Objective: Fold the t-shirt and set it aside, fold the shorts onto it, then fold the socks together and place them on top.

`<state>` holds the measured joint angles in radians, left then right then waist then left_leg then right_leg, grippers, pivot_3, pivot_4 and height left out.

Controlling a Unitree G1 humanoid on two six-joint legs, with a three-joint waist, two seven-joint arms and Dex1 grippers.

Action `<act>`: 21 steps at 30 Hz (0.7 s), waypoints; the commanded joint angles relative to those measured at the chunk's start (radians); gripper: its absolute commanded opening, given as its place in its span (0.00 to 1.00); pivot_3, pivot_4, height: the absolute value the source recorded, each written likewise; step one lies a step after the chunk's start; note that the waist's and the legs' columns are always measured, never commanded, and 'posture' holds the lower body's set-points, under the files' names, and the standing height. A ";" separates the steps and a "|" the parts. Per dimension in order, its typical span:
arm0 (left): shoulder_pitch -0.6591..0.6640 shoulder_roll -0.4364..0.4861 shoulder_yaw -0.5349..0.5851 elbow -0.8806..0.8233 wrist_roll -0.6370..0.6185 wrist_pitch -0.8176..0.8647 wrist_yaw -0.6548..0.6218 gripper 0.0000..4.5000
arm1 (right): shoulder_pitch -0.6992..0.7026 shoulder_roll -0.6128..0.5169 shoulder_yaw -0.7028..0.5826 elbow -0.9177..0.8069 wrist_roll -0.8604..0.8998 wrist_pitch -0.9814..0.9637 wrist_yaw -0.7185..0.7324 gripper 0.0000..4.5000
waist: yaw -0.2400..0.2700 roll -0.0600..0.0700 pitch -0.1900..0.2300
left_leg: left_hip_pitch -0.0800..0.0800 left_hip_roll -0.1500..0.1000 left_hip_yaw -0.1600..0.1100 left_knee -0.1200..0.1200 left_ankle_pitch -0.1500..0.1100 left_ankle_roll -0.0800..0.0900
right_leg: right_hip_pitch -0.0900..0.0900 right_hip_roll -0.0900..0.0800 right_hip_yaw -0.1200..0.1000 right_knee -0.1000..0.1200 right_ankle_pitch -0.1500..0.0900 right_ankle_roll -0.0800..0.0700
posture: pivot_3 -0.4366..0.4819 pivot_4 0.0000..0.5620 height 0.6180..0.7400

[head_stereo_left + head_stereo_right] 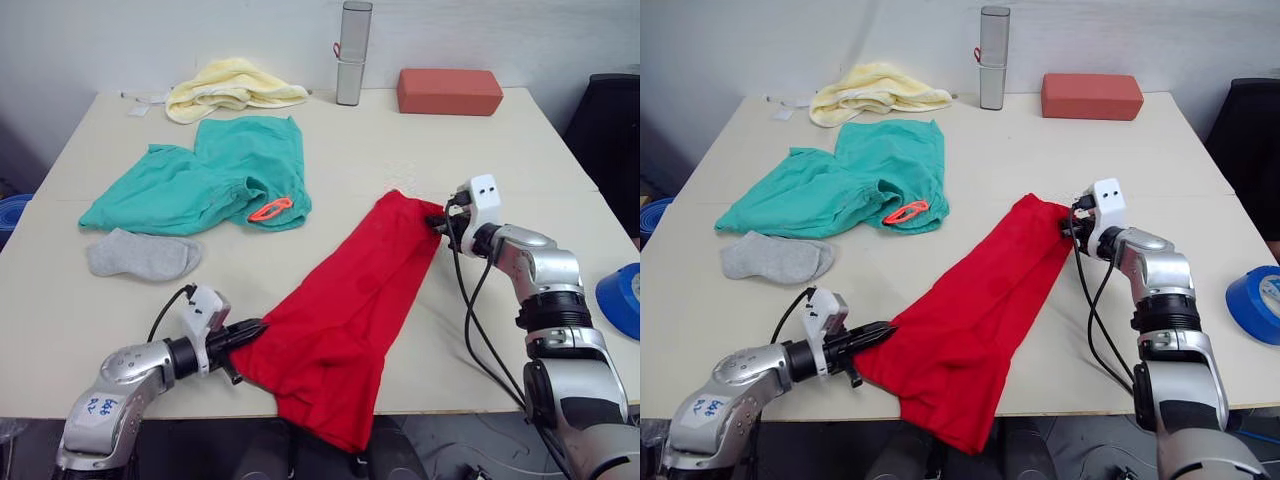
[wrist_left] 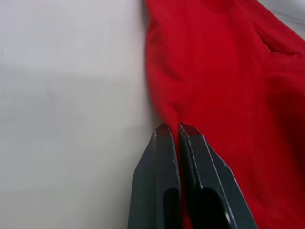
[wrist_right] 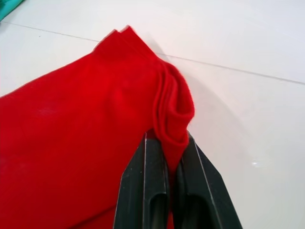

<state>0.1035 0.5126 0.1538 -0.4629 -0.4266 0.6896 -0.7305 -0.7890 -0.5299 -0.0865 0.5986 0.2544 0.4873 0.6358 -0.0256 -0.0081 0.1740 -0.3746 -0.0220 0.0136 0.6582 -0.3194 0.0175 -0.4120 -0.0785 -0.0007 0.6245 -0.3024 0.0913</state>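
The red t-shirt (image 1: 345, 305) lies in a long diagonal strip from mid-table to the front edge, its lower end hanging over the edge. My left gripper (image 1: 252, 332) is shut on its near left edge, seen pinching cloth in the left wrist view (image 2: 177, 131). At the far end my right gripper (image 1: 437, 222) is shut on a bunched fold (image 3: 174, 138). The teal-green shorts (image 1: 205, 180) with an orange drawstring loop (image 1: 270, 209) lie spread at the back left. A grey sock (image 1: 140, 255) rests in front of them.
A pale yellow towel (image 1: 232, 86) is bunched at the back left. A grey cylinder (image 1: 353, 52) and a red block (image 1: 449, 91) stand along the back edge. A blue tape roll (image 1: 1258, 303) sits on the table's right side.
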 commanded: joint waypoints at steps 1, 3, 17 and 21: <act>0.000 0.012 0.042 -0.036 -0.053 0.020 0.012 0.12 | 0.003 -0.060 -0.033 -0.037 0.007 -0.037 0.059 0.24 | 0.000 0.000 0.000 | 0.000 0.000 0.000 0.000 0.000 0.000 | 0.000 0.000 0.000 0.000 0.000 0.000 | 0.48 0.27 1.00; -0.018 0.042 0.055 -0.016 -0.064 0.005 -0.011 0.24 | 0.028 -0.099 -0.046 -0.082 0.022 -0.029 0.099 0.40 | 0.000 0.000 0.000 | 0.000 0.000 0.000 0.000 0.000 0.000 | 0.000 0.000 0.000 0.000 0.000 0.000 | 0.48 0.27 1.00; -0.434 0.240 -0.089 0.427 -0.028 -0.205 -0.386 0.99 | 0.606 -0.465 -0.177 -0.934 0.443 0.623 0.395 1.00 | 0.012 0.003 0.002 | 0.001 0.000 -0.005 -0.005 -0.002 0.004 | 0.001 -0.001 -0.004 -0.003 -0.001 -0.002 | 0.48 0.27 1.00; -0.581 0.154 -0.208 0.556 0.053 -0.289 -0.415 0.99 | 0.697 -0.372 -0.216 -1.097 0.523 0.744 0.253 1.00 | 0.022 0.002 0.002 | 0.000 0.000 -0.004 -0.004 -0.002 0.004 | 0.001 -0.001 -0.003 -0.003 -0.001 -0.001 | 0.48 0.27 1.00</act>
<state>-0.4557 0.6676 -0.0270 0.0645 -0.4053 0.4397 -1.1243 -0.0941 -0.9125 -0.2605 -0.4330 0.7359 1.1908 0.9364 -0.0035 -0.0063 0.1757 -0.3742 -0.0220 0.0097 0.6541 -0.3210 0.0212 -0.4111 -0.0792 -0.0037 0.6218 -0.3029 0.0902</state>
